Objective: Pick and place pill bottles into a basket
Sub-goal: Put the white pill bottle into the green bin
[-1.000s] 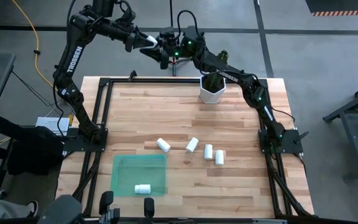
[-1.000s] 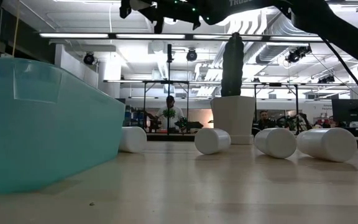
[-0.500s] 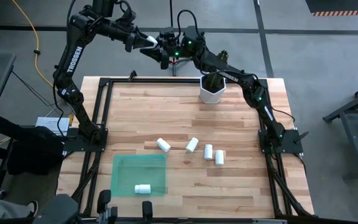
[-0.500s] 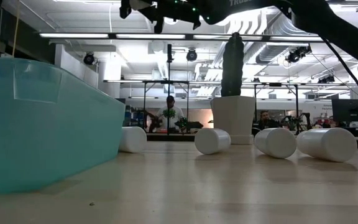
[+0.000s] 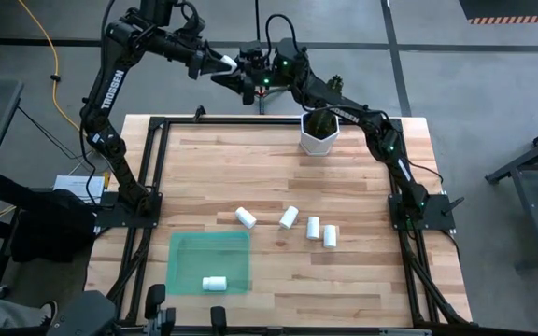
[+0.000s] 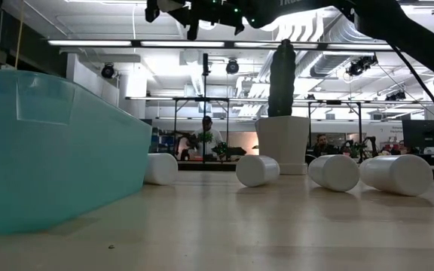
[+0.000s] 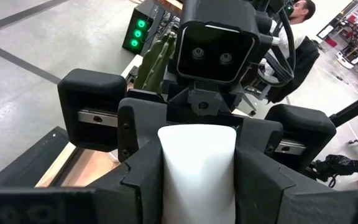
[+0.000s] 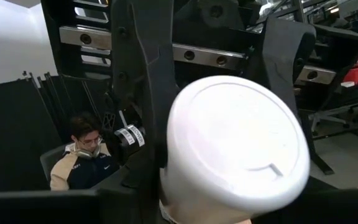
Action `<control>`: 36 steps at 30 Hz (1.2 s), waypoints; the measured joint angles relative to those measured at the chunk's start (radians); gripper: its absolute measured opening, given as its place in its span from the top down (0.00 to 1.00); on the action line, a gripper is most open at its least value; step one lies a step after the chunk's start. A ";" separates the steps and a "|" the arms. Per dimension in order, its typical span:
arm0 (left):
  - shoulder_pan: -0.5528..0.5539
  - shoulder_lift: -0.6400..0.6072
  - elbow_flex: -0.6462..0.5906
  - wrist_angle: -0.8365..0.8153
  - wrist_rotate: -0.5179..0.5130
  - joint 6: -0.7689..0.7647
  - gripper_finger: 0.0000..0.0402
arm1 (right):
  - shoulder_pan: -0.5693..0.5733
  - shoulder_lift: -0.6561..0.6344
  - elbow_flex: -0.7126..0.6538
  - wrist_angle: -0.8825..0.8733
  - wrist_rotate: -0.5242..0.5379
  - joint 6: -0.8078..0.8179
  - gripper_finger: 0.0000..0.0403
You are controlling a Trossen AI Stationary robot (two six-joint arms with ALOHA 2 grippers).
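Handover above the table's far edge: right gripper [image 5: 250, 75] clamps 1 pill bottle [image 7: 197, 171] while the left gripper [image 5: 234, 65], jaws easing apart beside it, should clear fully before carriage to the basket [image 5: 187, 248].

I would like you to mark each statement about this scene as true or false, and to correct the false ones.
1. One pill bottle lies inside the green tray. True.
2. Six bottles lie on the wood outside the tray. False: four loose bottles lie there.
3. The cactus pot stands upright near the table's far edge. True.
4. Both claws rest low over the tray. False: the left claw and the right claw meet high up, beyond the far edge.
5. Nothing is between the two claws. False: a white held bottle is there, gripped by the right claw.
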 joint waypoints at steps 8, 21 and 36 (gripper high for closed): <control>-0.001 -0.005 0.000 0.090 0.001 0.003 0.40 | 0.001 -0.004 0.002 -0.030 -0.036 -0.001 0.59; 0.006 -0.042 0.002 0.226 -0.321 -0.019 0.30 | 0.072 0.000 0.000 -0.112 -0.089 -0.046 0.59; 0.229 -0.049 0.003 0.239 -0.370 -0.122 0.29 | 0.290 0.007 -0.001 -0.690 0.099 -0.318 0.59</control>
